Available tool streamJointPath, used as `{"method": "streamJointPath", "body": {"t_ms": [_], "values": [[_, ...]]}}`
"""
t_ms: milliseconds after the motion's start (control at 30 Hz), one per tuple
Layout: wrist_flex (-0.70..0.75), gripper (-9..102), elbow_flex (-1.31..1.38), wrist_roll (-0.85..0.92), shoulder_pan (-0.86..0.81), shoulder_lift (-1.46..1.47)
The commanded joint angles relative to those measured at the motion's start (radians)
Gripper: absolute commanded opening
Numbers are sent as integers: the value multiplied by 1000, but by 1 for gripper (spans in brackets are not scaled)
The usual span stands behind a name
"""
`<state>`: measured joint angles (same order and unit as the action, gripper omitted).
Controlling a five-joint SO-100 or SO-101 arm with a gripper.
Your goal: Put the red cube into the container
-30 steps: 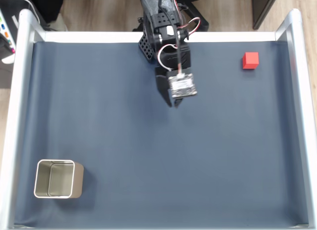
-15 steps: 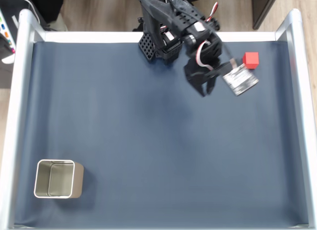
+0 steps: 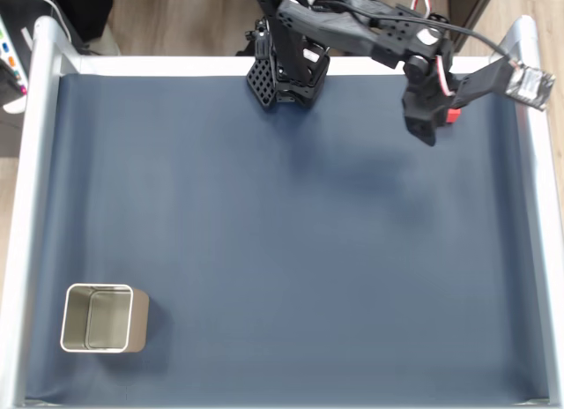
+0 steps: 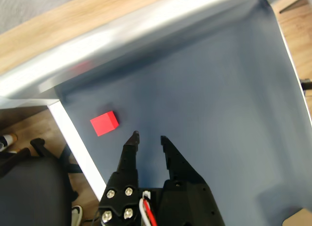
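Wrist view shows the black two-finger gripper [image 4: 148, 137] with its jaws a little apart, holding nothing. The small bright-red cube [image 4: 105, 123] sits on the dark blue mat [image 4: 209, 89], just to its left near the corner. The square silver tin container [image 3: 99, 318] stands far away in the fixed view's bottom-left corner.

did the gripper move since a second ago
Yes. In the fixed view the gripper has swung right from the mat's middle to beside the red cube, nearer the right rail.
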<state>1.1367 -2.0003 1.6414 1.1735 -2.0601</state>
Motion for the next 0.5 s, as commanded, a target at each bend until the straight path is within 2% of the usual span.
{"method": "streamJointPath", "body": {"t_ms": [0, 200, 467], "values": [[-48, 16, 51, 49, 55, 32], [-100, 21, 40, 126, 143, 87], [-106, 23, 51, 138, 229, 112]]}}
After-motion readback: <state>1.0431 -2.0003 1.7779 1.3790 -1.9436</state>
